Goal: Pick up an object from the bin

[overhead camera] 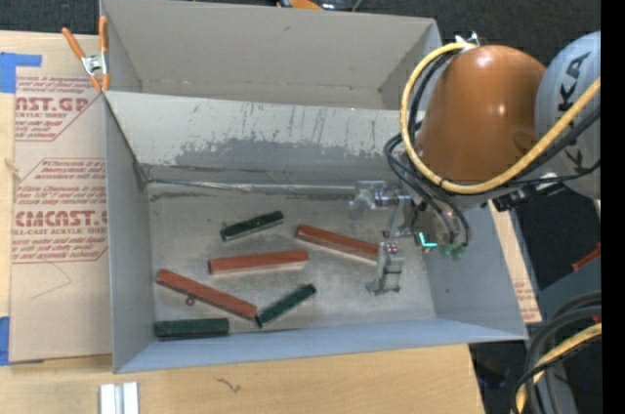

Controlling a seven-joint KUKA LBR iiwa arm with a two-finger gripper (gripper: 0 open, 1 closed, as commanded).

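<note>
Hand (389, 270) at right end of flat reddish-brown bar (337, 243); grip state cannot be told. Advise centring across bar before closing.

Black letters "KA" on the white robot arm (574, 82)

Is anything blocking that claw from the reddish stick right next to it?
Nothing visible does. The gripper hangs by the right end of the reddish-brown bar. The nearest dark green stick lies to the lower left, out of the way.
</note>
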